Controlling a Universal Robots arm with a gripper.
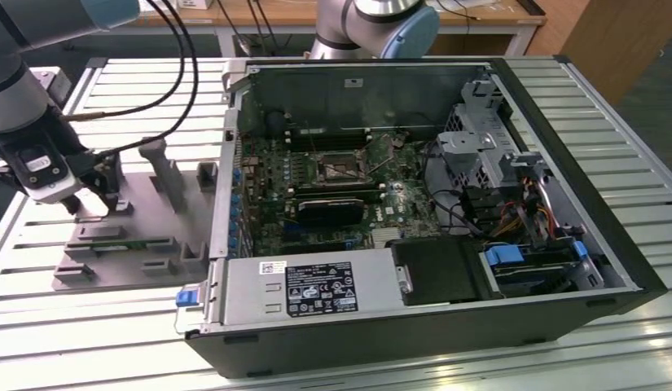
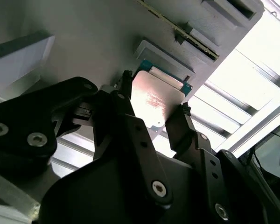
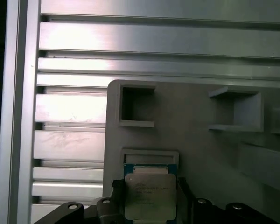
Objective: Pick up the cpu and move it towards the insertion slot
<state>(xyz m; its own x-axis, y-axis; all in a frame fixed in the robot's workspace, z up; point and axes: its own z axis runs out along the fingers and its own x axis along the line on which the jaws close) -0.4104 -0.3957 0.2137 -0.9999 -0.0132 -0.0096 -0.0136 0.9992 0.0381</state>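
The cpu (image 3: 150, 196) sat at the exterior view's far left, in a shallow raised pocket on a grey fixture plate (image 1: 151, 191). Silvery top up, green rim showing. The pocket was likely there to keep it square for a repeatable grasp. The end effector (image 2: 155, 95) hung over it, narrowed so one finger met each of two opposite edges. I judged it clamped on the chip; the edge grip probably spared the underside. I couldn't tell whether the chip was clear of the pocket. A green memory stick (image 1: 127, 242) lay on the same plate, nearer the camera.

Further right stood the open computer case (image 1: 423, 326), side panel off, board facing up. The insertion slot (image 1: 338, 168) sat mid-board, metal frame around a dark centre, well apart from the chip.

Everything rested on a slatted aluminium bench (image 1: 629, 106). Behind it were a second arm's base (image 1: 374, 24) and wooden furniture (image 1: 314, 12). It looked like a lab or workshop room.
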